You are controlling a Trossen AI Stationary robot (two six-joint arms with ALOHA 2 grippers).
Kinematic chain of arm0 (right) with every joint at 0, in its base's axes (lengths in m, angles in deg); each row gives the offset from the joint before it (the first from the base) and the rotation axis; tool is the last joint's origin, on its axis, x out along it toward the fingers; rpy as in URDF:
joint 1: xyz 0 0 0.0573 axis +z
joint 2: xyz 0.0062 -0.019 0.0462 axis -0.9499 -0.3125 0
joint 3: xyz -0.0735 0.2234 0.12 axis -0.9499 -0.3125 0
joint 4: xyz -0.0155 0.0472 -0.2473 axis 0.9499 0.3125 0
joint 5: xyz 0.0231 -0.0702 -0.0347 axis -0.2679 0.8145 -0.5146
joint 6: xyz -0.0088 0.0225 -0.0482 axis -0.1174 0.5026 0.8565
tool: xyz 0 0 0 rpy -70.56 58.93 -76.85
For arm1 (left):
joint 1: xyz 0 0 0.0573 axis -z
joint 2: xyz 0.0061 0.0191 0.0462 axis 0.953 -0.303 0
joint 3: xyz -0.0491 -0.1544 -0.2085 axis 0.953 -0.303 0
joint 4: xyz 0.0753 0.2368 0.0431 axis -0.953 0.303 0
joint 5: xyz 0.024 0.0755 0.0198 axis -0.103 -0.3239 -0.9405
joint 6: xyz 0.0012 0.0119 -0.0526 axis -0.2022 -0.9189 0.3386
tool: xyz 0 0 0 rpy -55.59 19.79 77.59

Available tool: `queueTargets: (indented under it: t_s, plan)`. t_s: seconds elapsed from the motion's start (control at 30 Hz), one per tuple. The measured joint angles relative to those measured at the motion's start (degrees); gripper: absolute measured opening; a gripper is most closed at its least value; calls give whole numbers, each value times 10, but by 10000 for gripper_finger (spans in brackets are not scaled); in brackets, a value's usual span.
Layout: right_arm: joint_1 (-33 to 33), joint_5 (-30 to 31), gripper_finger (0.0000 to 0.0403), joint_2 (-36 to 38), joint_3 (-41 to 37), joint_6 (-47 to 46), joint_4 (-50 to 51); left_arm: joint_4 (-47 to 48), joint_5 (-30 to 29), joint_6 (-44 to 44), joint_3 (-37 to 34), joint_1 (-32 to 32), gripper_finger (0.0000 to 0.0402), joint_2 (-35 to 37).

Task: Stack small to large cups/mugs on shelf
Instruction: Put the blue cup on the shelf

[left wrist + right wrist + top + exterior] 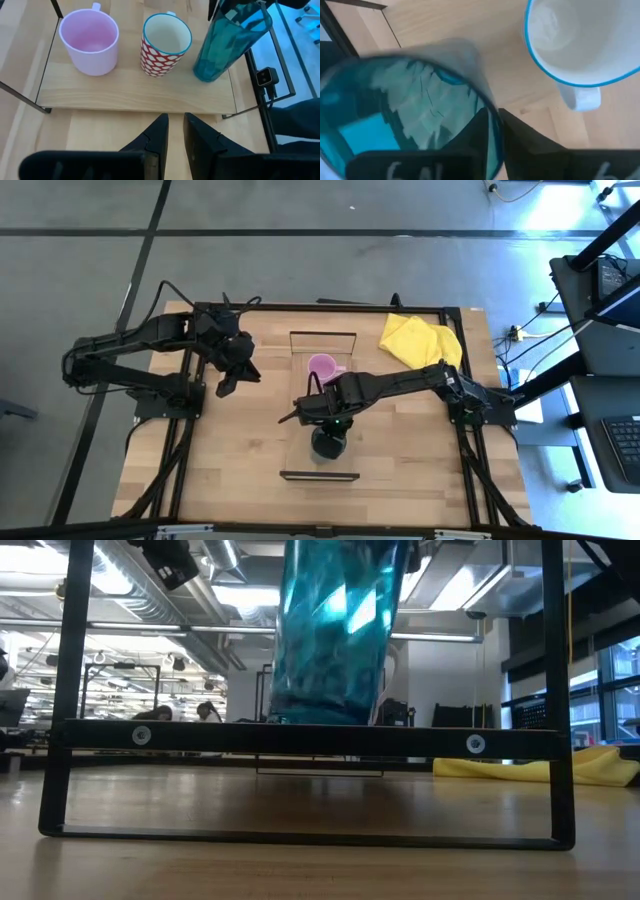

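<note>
The shelf [318,405] lies along the middle of the table. On it, seen in the left wrist view, stand a pink mug [90,42], a white mug with red dots and a blue rim [164,45], and a tall teal translucent cup [225,45], in that order. My right gripper [492,132] is shut on the teal cup [330,444] at the shelf's near end. The right arm hides the white mug in the high view. My left gripper [232,378] is slightly open and empty, left of the shelf, pointing at it. My right gripper pinches the teal cup's rim wall [485,107], one finger inside the cup and one outside. The fingers come from above, pointing down. The cup leans a little, its base [320,718] at the shelf board; whether it rests there I cannot tell.
A yellow cloth [420,340] lies at the table's far right corner. The shelf's dark end frames [310,735] stand up at both ends. Bare tabletop lies left and right of the shelf. People show in the room behind the table.
</note>
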State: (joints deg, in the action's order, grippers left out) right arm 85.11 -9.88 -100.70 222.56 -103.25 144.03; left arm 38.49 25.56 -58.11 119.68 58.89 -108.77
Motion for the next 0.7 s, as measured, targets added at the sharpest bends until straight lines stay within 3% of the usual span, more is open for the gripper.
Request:
queueTargets:
  t_s: [0.3,0.7]
  plan:
    - [0,-3,69,7,4,0,-7,-3,-5,-12,0,0,55,0]
    - [0,18,78,76,5,0,-56,-14,-6,-10,0,0,55,0]
